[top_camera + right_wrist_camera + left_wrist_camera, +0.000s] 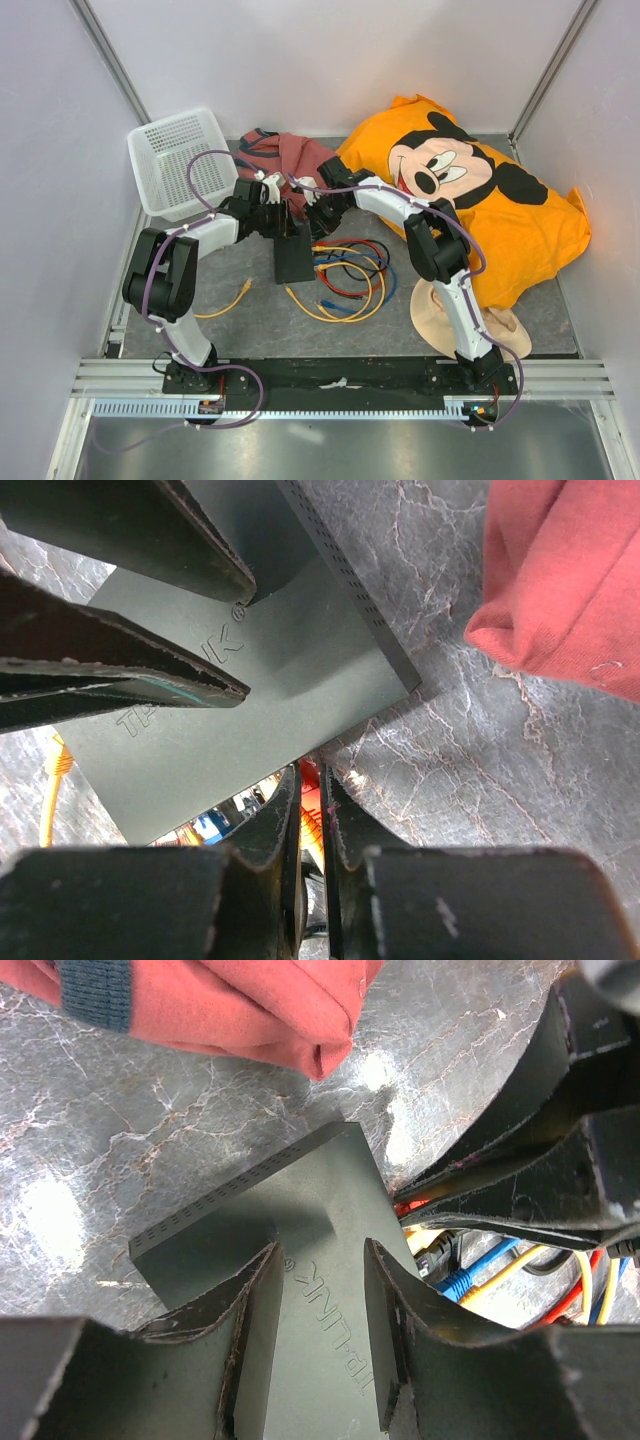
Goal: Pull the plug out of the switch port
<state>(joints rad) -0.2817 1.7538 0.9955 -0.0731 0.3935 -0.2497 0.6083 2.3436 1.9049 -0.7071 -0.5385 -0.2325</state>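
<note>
The black switch (293,255) lies flat mid-table, with its sockets on the right edge and red, blue and yellow cables (355,275) plugged in there. My left gripper (320,1305) is open, its fingers standing on the switch's top face (300,1190) either side of the logo. My right gripper (311,780) is shut on the red plug (314,815) at the switch's socket edge (250,710). From above, both grippers meet at the switch's far end: the left gripper (275,215) and the right gripper (318,215).
A red cloth (290,155) lies just behind the switch. A white basket (180,160) stands at the back left. An orange Mickey pillow (470,190) fills the right side and a beige hat (450,315) lies before it. A loose yellow cable (235,297) lies front left.
</note>
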